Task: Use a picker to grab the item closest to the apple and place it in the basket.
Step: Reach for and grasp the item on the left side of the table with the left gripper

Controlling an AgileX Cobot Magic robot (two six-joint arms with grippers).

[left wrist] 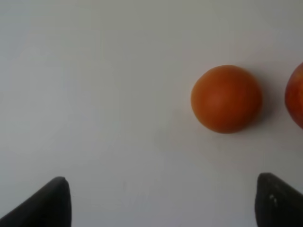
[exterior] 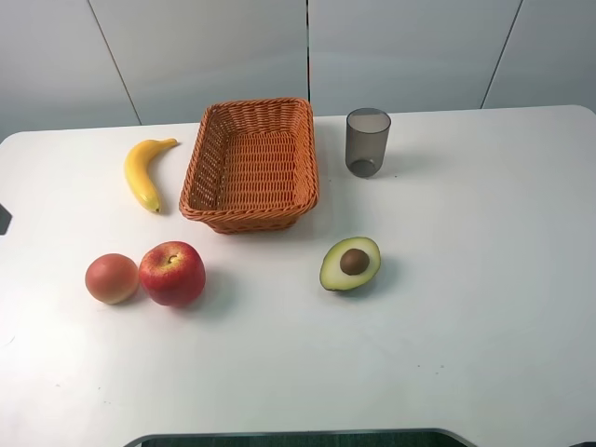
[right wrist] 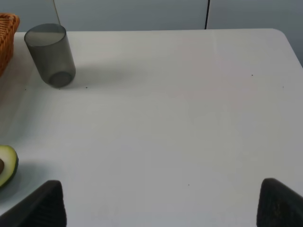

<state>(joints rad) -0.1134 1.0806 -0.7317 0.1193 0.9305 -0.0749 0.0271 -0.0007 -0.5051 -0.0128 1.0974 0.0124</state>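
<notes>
The small orange-pink fruit [exterior: 112, 277] lies on the white table at front left, touching or nearly touching the red apple [exterior: 172, 273] on its right. The wicker basket [exterior: 210, 149] stands empty behind them. In the left wrist view the fruit [left wrist: 226, 98] sits ahead of my left gripper [left wrist: 161, 201], off to one side, with the apple's edge [left wrist: 296, 94] beside it. The left gripper's black fingers [left wrist: 49, 203] are wide apart and hold nothing. My right gripper [right wrist: 161, 203] is open too, over bare table. Of the picker's black arm, only these fingertips show.
A yellow banana [exterior: 144, 170] lies left of the basket. A grey translucent cup [exterior: 367, 142] stands right of it. A halved avocado [exterior: 350, 264] rests in front of the basket, right of the apple. A dark bit [exterior: 3, 219] shows at the left edge.
</notes>
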